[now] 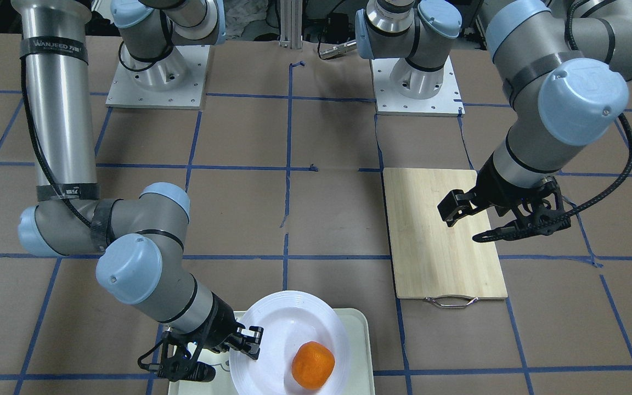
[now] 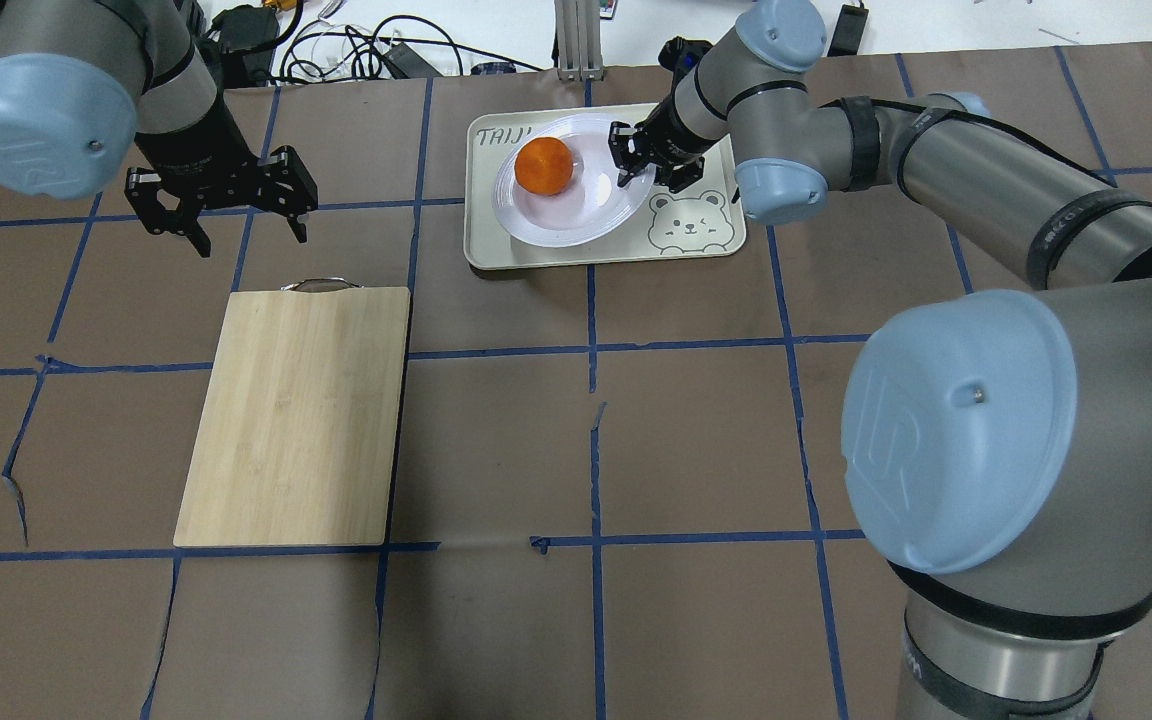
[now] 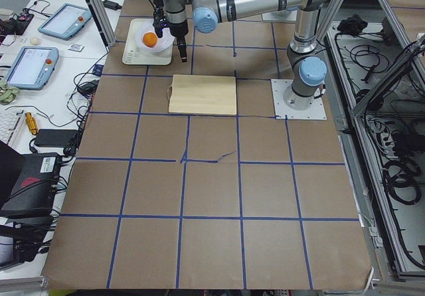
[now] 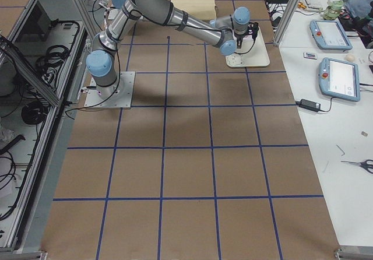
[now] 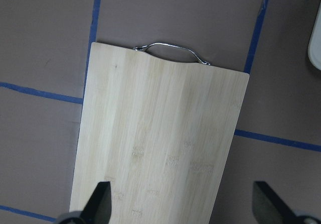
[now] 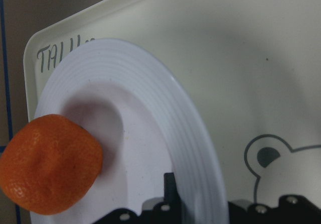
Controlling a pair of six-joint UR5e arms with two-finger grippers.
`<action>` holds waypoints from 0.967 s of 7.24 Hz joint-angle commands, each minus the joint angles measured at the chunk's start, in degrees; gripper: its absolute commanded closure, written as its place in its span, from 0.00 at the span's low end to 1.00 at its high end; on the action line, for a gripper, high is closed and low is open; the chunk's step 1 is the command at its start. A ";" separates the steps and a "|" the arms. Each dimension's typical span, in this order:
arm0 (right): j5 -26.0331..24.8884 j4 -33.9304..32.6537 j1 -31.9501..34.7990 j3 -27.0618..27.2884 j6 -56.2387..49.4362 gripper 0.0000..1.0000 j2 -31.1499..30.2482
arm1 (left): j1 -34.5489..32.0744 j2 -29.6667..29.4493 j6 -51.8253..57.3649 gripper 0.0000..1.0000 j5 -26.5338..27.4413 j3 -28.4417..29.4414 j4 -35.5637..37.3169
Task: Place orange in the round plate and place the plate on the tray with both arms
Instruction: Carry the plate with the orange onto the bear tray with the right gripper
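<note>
Jaws of the left gripper [image 2: 248, 235] stand spread above the desk [image 2: 536, 450], beside the handle of the cutting board [image 2: 296, 420] and well apart from the tray [image 2: 496, 250]. Jaws of the right gripper [image 2: 636, 170] clamp the rim of the round plate [image 2: 576, 215] over the tray; the orange [image 2: 544, 165] sits in the plate. The tray's far corner reads "TAI…", remainder covered. The right arm [image 1: 58, 109] carries a strap [image 1: 52, 46] reading "WANJEED".
</note>
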 commanded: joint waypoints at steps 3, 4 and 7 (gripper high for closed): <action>-3.38 -1.00 -1.12 -0.73 0.94 0.22 1.27 | 0.07 0.00 0.00 0.00 0.00 -0.02 0.30; -6.10 -1.00 -1.29 -1.00 1.82 0.00 0.84 | -0.02 0.00 0.00 0.00 0.00 -0.02 0.30; -16.63 5.91 -2.17 -5.63 -7.97 0.00 -4.33 | -0.02 0.00 0.00 0.00 0.00 -0.02 0.30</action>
